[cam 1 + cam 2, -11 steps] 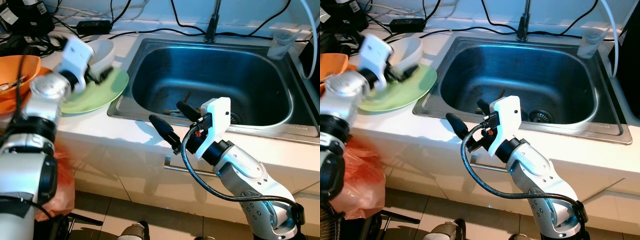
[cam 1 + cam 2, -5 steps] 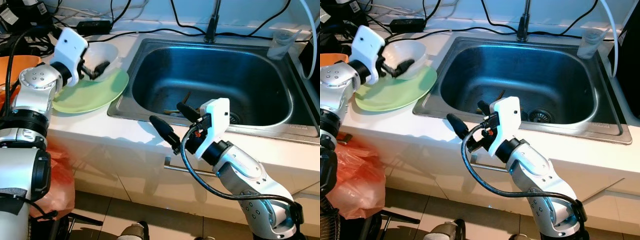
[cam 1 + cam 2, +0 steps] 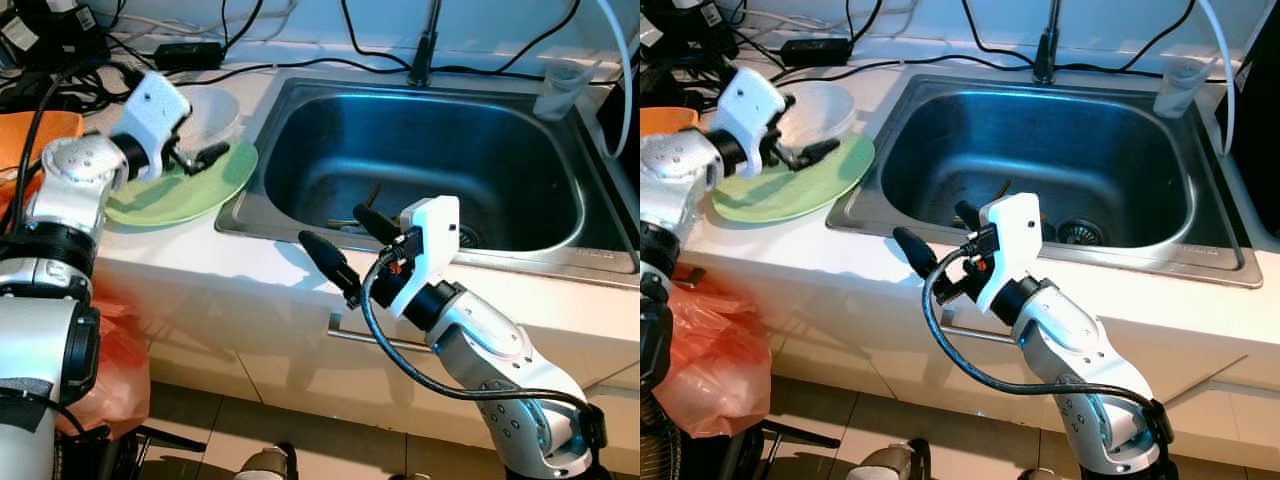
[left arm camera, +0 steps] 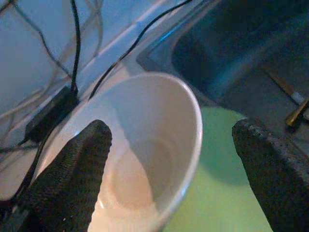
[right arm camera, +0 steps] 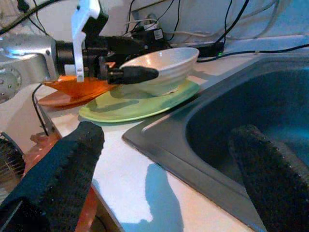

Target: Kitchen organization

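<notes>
Countertop (image 3: 250, 262) of pale stone runs along the near edge of a steel sink (image 3: 520, 160), with black cables (image 3: 250, 60) trailing across its far side. A white bowl (image 3: 212, 105) sits on a green plate (image 3: 190, 190) at the left of the sink, and an orange dish (image 3: 30, 135) lies further left, partly behind the left arm. The left gripper (image 3: 195, 150) hovers just beside the bowl, on its near side, with its fingers spread apart and nothing held between them; from the left wrist view the bowl's rim (image 4: 193, 130) lies between the two black fingers (image 4: 72, 169). The right gripper (image 3: 345, 250) hangs over the near rim of the sink, fingers likewise apart and empty. A few chopsticks (image 3: 365, 200) rest on the sink's floor. A clear cup (image 3: 562, 85) stands at the far right corner.
</notes>
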Controlling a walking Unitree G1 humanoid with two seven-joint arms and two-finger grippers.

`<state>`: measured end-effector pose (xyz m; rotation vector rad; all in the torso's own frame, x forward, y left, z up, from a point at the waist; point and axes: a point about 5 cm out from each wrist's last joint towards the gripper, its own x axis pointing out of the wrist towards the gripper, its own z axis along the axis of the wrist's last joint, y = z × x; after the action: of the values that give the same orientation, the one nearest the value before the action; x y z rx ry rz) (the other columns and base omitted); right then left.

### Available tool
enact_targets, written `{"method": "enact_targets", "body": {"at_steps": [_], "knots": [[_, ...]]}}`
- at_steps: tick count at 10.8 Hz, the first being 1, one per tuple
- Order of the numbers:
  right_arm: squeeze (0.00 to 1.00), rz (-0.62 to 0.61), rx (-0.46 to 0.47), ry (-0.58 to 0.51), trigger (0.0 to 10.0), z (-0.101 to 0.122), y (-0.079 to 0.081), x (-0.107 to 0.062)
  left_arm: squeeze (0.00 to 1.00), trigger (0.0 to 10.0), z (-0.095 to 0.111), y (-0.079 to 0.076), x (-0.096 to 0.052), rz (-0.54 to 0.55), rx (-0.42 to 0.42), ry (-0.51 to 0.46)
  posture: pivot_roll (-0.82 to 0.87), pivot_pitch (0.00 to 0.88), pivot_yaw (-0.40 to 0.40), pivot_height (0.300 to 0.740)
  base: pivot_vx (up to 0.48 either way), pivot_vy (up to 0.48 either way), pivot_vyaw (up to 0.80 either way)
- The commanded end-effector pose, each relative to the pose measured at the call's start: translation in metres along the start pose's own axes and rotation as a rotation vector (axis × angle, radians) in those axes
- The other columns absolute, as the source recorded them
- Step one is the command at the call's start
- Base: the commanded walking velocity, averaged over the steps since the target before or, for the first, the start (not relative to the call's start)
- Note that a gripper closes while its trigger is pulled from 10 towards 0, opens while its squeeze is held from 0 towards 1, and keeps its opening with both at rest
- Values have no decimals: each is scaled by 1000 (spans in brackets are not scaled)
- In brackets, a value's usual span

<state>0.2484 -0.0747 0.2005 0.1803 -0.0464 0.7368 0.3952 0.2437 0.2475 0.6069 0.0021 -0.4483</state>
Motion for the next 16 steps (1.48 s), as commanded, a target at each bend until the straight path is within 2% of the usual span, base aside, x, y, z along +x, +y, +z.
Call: {"method": "enact_targets", "body": {"at_steps": [1,4,7,10,11,12,14,15,16], "knots": [[0,11,-6,-12,10000,1,3,0,0,10000,-9,1,-3,48,-16,17,48,113,67,740,0,0,0],[0,77,27,-10,10000,3,14,-2,0,10000,-15,12,-9,205,-22,37,42,128,68,740,0,0,0],[0,88,33,-21,10000,6,17,-1,0,10000,-18,11,-9,252,-39,34,39,137,63,740,0,0,0],[0,80,24,-18,10000,8,16,-3,0,10000,-27,0,-6,209,-12,68,28,144,68,740,0,0,0],[0,78,25,-17,10000,8,16,-4,0,8275,-30,-6,-4,160,-9,85,28,145,71,740,0,0,0],[0,77,26,-15,10000,7,16,-4,0,10000,-37,-19,-2,52,34,117,28,145,71,740,0,0,0],[0,79,24,-14,10000,7,16,-4,0,10000,-42,-29,-2,-26,77,143,31,145,66,740,0,0,0],[0,78,22,-13,10000,8,16,-4,0,10000,-45,-30,-3,-39,102,160,30,144,67,740,0,0,0],[0,76,18,-13,10000,8,15,-4,0,10000,-46,-26,-5,-5,100,174,29,139,68,740,0,0,0]]}}
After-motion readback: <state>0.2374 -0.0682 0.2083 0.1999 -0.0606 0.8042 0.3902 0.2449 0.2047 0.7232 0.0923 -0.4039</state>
